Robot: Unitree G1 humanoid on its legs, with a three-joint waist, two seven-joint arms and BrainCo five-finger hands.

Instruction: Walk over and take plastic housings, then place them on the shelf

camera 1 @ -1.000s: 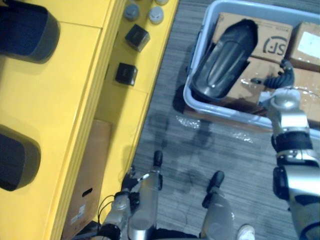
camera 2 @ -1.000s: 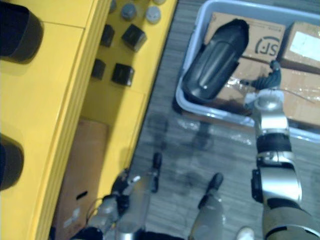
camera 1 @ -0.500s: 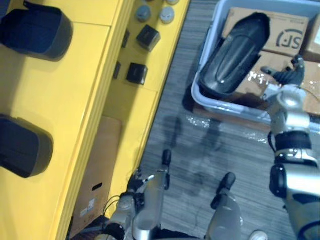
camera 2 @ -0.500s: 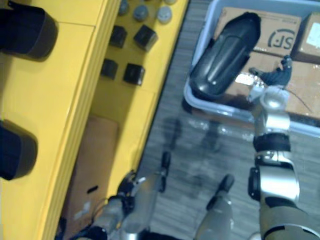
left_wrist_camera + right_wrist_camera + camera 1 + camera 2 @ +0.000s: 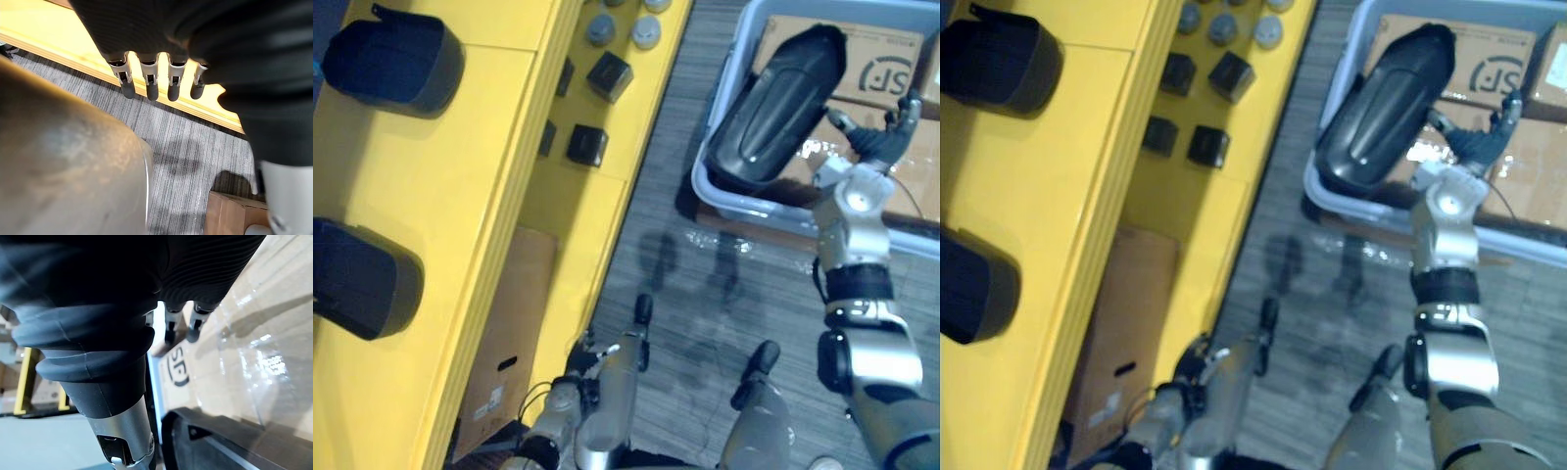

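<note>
A long black plastic housing (image 5: 776,106) lies slanted in a grey-blue bin (image 5: 705,186) on the floor at the upper right, resting on cardboard boxes. My right hand (image 5: 874,134) hovers open just to the right of it, fingers spread over a taped box (image 5: 244,333); the housing's edge (image 5: 220,440) shows close by in the right wrist view. Two more black housings (image 5: 399,64) (image 5: 360,279) sit on top of the yellow shelf (image 5: 499,166) at the left. My left hand (image 5: 148,73) hangs low beside the shelf, fingers straight and holding nothing.
Small black cubes (image 5: 587,145) and grey round parts (image 5: 646,32) lie on a lower level of the shelf. A flat cardboard box (image 5: 504,343) stands under it by my left arm. Grey carpet runs between the shelf and the bin.
The whole view has shifted as I moved. My right hand has come a little closer to the housing in the bin, fingers still spread. The left hand still hangs idle.
</note>
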